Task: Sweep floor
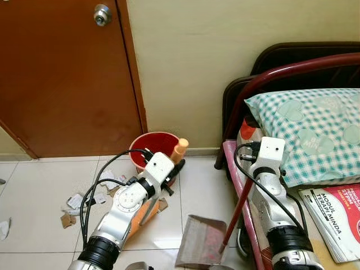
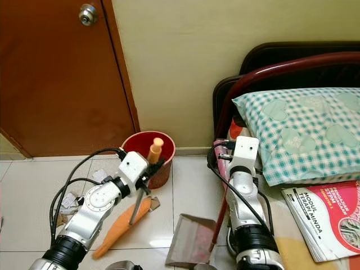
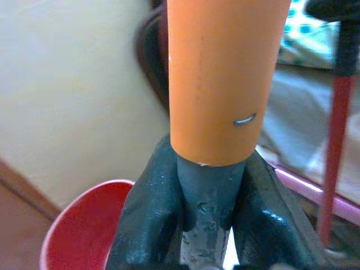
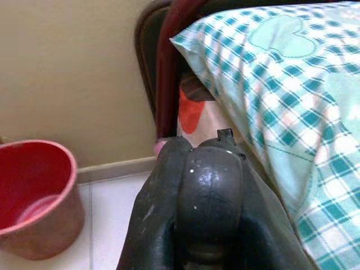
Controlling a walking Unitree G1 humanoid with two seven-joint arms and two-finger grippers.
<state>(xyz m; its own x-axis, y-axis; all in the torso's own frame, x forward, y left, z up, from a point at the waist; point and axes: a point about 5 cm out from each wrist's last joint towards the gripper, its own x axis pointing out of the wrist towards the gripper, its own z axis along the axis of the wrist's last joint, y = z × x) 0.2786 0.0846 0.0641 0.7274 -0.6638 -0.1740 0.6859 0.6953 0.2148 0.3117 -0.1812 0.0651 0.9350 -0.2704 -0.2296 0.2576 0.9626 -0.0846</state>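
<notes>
My left gripper point(image 3: 211, 208) is shut on the grey shaft of a broom just below its orange handle top point(image 3: 222, 79). The broom's orange bristles point(image 2: 121, 228) rest on the tiled floor in front of a red bucket point(image 2: 135, 143). Torn paper scraps point(image 1: 76, 202) lie on the tiles to the left of the broom. My right gripper point(image 4: 208, 185) is shut on the dark top of a dustpan handle point(image 1: 236, 214). This red handle slants down to the brown dustpan point(image 2: 191, 239), which sits on the floor beside the bed.
A brown door point(image 1: 62, 73) stands closed at the left, next to a cream wall. At the right is a bed point(image 1: 264, 76) with a dark red frame, a checked pillow point(image 1: 315, 129) and a red book point(image 1: 337, 219). Black cables loop off my left arm.
</notes>
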